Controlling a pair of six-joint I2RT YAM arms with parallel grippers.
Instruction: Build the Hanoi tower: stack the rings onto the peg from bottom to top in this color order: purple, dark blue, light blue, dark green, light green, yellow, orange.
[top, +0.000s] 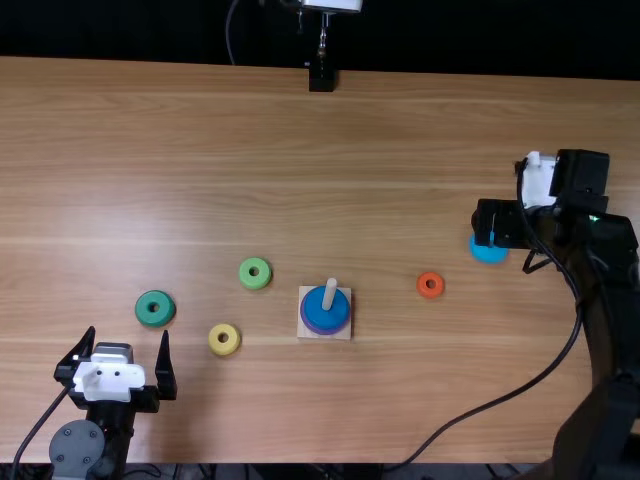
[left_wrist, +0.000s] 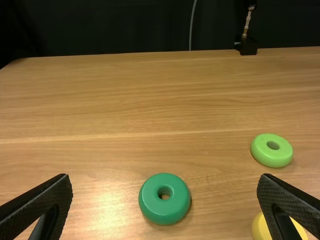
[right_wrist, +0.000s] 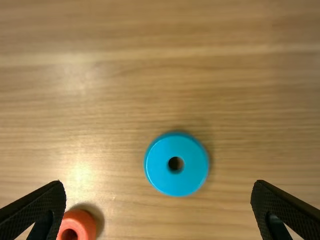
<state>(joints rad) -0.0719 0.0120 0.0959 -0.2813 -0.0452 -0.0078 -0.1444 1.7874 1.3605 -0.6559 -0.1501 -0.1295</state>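
Peg (top: 329, 292) w/ smooth purple (top: 307, 325) & dk. blue (top: 325, 316) rings; lt. blue (right_wrist: 157, 165) nr. R gripper (top: 490, 224); dk. green (top: 143, 310), lt. green (top: 246, 276), yellow (top: 214, 345), orange (top: 422, 290) on glossy wood surface (top: 180, 180); R & L gripper (top: 128, 332) fingers spread.

We see a light brown wooden desk (top: 200, 150), its grain running side to side, with soft light shining off the surface. Beyond its far edge we find a black background (top: 120, 30), where a thin cable (top: 229, 35) hangs near a metal rod (top: 323, 38) ending in a black block (top: 321, 79).
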